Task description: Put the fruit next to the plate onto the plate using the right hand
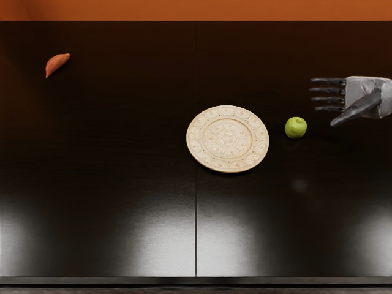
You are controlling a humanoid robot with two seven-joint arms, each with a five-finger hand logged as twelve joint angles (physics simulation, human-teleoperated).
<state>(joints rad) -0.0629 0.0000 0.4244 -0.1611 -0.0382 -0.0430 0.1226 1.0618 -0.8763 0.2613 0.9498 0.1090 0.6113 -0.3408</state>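
The green apple (296, 127) sits on the dark surface (110, 184) just right of the patterned plate (195, 138), not touching it; the right hand (361, 97) hovers nearby, fingers (327, 90) apart and empty. Being round, the apple could roll away if a fingertip nudges it before the grasp closes, or slip from a shallow pinch

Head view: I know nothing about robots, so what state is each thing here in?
plate: flat on the table, nothing on it.
green fruit: on the table just right of the plate, apart from it, not held.
sweet potato: lying at the far left, untouched.
right hand: open, holding nothing, clear of the fruit.
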